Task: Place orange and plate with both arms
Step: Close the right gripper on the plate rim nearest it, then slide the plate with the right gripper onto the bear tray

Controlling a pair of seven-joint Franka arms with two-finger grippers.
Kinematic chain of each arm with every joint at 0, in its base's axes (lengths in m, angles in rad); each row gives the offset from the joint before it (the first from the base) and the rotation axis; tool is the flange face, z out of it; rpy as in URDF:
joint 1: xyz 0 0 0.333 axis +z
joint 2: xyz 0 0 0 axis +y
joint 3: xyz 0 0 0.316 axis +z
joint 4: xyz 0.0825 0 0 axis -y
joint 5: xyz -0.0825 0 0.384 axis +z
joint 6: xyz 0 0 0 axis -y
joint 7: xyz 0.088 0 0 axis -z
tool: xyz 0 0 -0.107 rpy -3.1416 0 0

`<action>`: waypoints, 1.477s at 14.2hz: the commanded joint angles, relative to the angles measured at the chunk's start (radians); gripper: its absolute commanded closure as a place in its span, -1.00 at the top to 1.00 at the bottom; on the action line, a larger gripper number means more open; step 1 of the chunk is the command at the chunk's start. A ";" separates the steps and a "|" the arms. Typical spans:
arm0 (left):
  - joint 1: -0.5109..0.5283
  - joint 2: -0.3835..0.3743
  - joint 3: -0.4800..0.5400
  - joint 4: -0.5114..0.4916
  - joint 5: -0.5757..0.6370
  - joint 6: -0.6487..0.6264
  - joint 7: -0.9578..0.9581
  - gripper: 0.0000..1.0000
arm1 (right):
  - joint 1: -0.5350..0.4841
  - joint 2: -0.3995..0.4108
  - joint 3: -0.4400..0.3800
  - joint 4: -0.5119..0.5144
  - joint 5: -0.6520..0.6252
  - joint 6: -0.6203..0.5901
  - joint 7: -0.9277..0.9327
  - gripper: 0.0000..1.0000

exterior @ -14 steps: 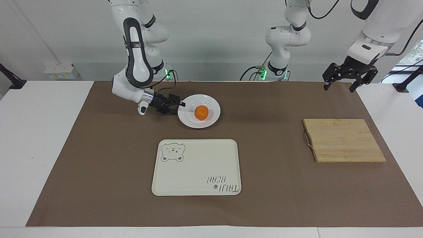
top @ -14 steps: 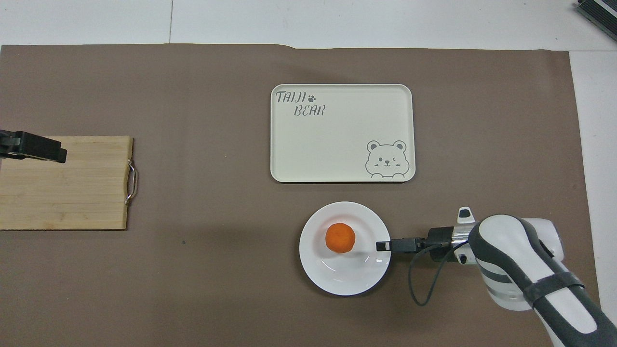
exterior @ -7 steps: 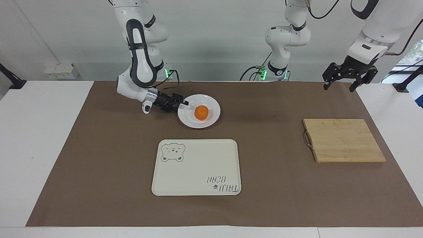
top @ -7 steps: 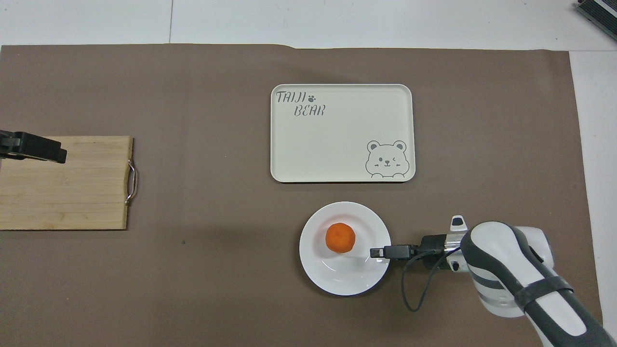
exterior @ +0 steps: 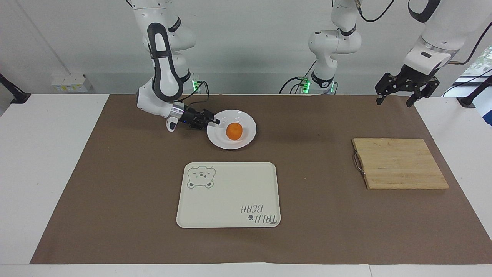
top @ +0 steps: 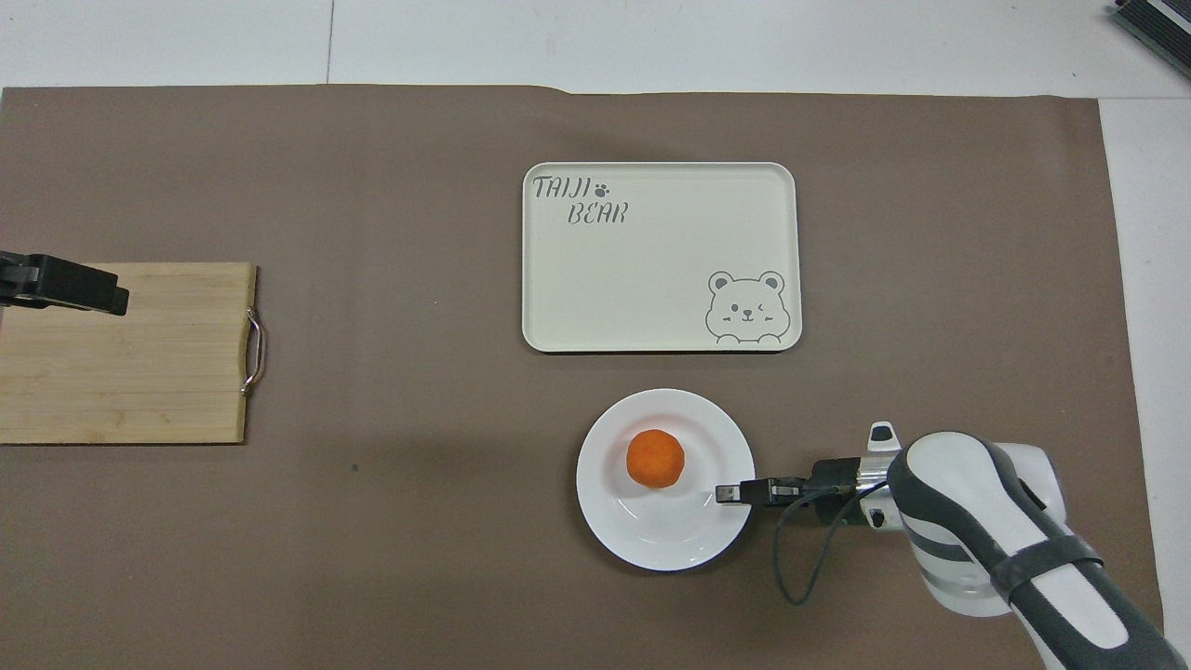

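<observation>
Plainly the plate [exterior: 231, 129] is stiff, glossy and likely slippery and breakable, best pinched at its thin rim; the right gripper [exterior: 212, 121] is closing on that rim, at the right arm's end. On the plate sits the orange [exterior: 234, 131], free to roll. Brown matting leaves room to the empty tray [exterior: 228, 194], farther from the robots. High over the mat's edge near the cutting board [exterior: 399, 163], the left gripper [exterior: 399, 96] waits with its claw released.

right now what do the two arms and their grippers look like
Both arms are glossy white with rounded joints. The right arm has a dark grey band along its forearm and a thin black cable looping beside its black gripper. The left gripper is black, with splayed links.
</observation>
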 commanded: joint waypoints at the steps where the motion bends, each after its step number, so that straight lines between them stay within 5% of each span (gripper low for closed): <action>1: 0.011 -0.008 -0.010 0.007 0.018 -0.019 0.008 1.00 | 0.008 -0.016 -0.002 -0.016 0.042 0.020 0.015 -1.00; 14: 0.011 -0.008 -0.010 0.007 0.018 -0.019 0.008 1.00 | -0.070 0.003 -0.002 0.058 0.120 -0.151 -0.010 -1.00; 21: 0.011 -0.008 -0.010 0.007 0.018 -0.019 0.008 1.00 | -0.066 0.133 -0.002 0.271 0.141 -0.148 0.096 -1.00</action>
